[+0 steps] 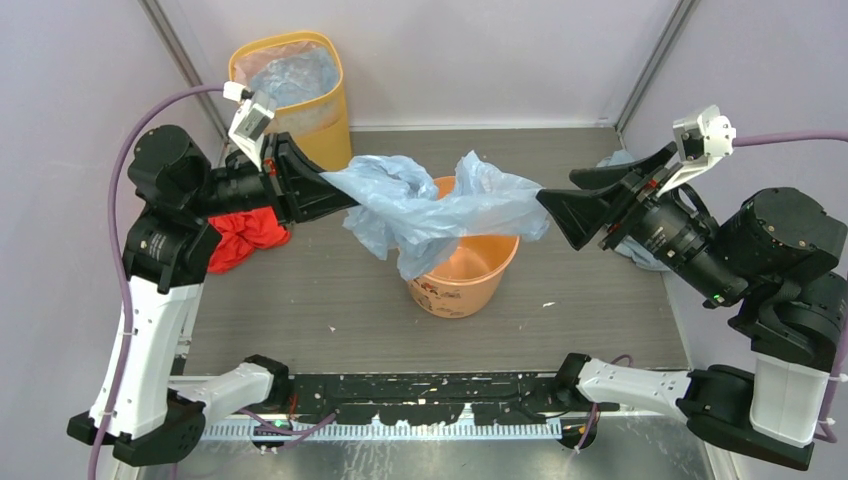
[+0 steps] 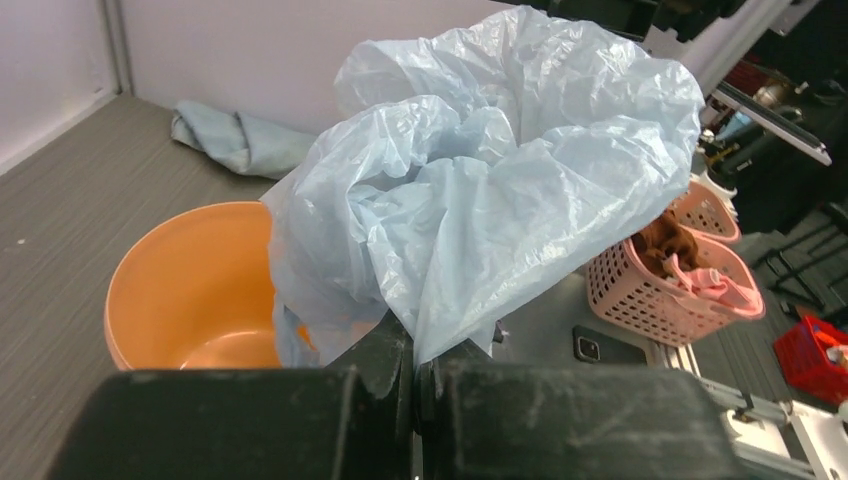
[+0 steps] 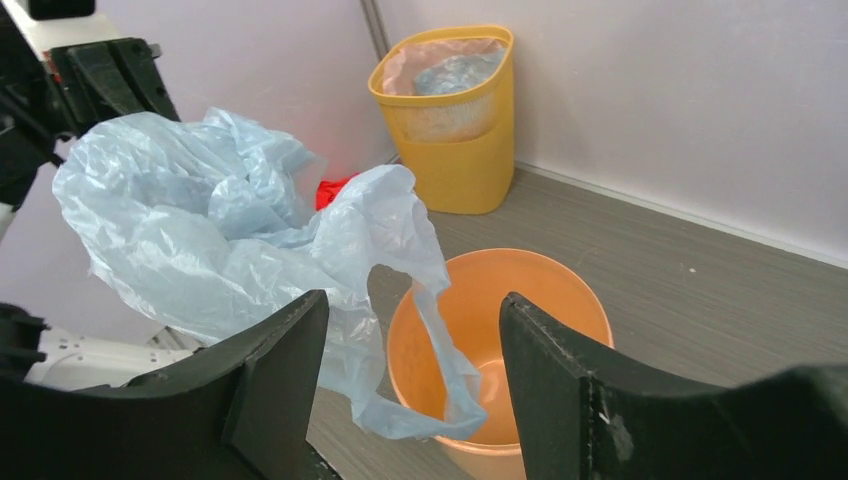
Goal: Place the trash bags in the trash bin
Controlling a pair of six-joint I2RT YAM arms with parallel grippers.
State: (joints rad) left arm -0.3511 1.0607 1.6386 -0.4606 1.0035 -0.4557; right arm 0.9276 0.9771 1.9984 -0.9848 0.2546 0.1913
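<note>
Left gripper [image 2: 413, 352] clenched on a pinch of the pale blue trash bag [image 2: 480, 170]; right gripper [image 3: 410, 310] stands open, jaws spread, no grip on the film that I can see. The bag is bunched in the air between the two arms over the orange trash bin [image 1: 470, 275], one loose tail dangling into its mouth. Judgement: the bulk hangs left of the rim, so the left arm should carry the wad over the bin's centre and lower it before letting go, else it drapes over the edge. Small printed mark [image 1: 436, 293] low on the bin's side, too small to read; no other writing legible.
</note>
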